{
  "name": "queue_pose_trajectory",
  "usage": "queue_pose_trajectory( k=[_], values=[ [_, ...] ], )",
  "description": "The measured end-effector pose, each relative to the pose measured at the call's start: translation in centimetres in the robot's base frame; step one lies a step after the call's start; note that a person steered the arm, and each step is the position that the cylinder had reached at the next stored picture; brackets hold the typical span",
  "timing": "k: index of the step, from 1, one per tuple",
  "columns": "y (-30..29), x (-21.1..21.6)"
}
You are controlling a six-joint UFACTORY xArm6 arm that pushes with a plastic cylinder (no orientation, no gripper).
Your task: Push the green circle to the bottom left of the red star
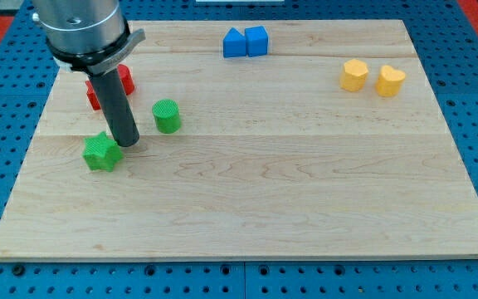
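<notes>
The green circle (pixel 167 115) stands on the wooden board at the view's left, right of my rod. My tip (pixel 127 144) rests on the board just right of a green star (pixel 101 152), touching or nearly touching it, and down-left of the green circle with a small gap. The red star (pixel 95 95) and another red block (pixel 125 79) lie behind the rod at the upper left, partly hidden by it. The green circle is to the right of and slightly below the red blocks.
Two blue blocks (pixel 246 41) sit together at the board's top middle. Two yellow blocks (pixel 354 75) (pixel 390 80) sit side by side at the upper right. The board's left edge (pixel 31 141) is close to the green star.
</notes>
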State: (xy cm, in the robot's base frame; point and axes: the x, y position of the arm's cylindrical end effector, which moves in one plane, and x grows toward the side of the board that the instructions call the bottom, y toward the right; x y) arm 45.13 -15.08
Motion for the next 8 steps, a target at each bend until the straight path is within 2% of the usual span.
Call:
queue_pose_trajectory(
  k=[2, 4, 8],
  values=[
    [14.6, 0.4],
    [14.9, -4.0],
    [15.1, -4.1]
  ],
)
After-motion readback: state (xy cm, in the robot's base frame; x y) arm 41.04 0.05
